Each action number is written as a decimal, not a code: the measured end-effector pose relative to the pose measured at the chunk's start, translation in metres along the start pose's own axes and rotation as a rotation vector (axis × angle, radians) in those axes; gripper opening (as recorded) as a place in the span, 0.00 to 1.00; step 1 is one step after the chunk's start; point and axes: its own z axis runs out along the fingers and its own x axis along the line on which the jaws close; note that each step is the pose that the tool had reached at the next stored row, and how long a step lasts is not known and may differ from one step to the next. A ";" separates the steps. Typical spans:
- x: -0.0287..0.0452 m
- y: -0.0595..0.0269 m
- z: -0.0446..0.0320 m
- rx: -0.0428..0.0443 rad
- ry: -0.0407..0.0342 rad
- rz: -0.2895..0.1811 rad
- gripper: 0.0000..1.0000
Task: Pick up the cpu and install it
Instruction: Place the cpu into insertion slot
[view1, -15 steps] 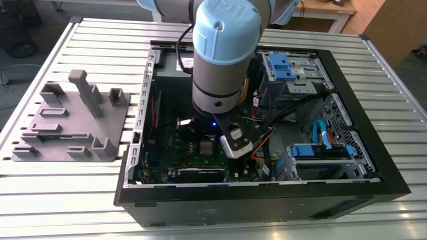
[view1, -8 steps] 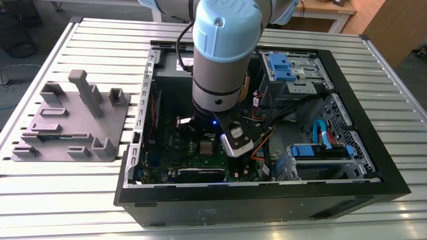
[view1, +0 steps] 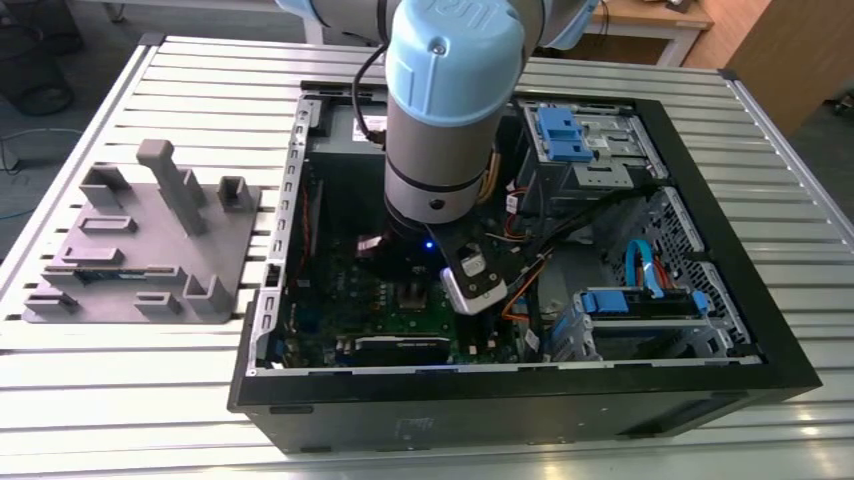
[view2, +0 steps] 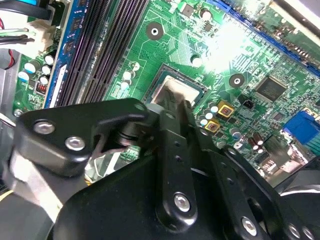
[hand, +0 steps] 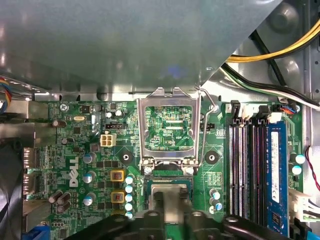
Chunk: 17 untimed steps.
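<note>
One black gripper (hand: 170, 201), fingers closing on the flat square silver cpu (view2: 183, 91), at the dark square socket (hand: 172, 177).

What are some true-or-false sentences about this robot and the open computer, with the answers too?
1. The computer case lies open on a slatted table. True.
2. The claw hangs outside the case. False: it is down inside the case, over the green board.
3. The socket's metal frame is flipped open. True.
4. The shiny cpu lies out on the table. False: it is at the socket, right by the claw.
</note>
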 end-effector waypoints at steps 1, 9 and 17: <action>0.0000 0.0000 0.0000 -0.0012 0.0000 0.000 0.27; -0.0001 0.0000 0.0003 -0.0090 -0.0004 0.006 0.11; 0.0001 -0.0001 0.0021 0.0101 -0.0056 0.038 0.11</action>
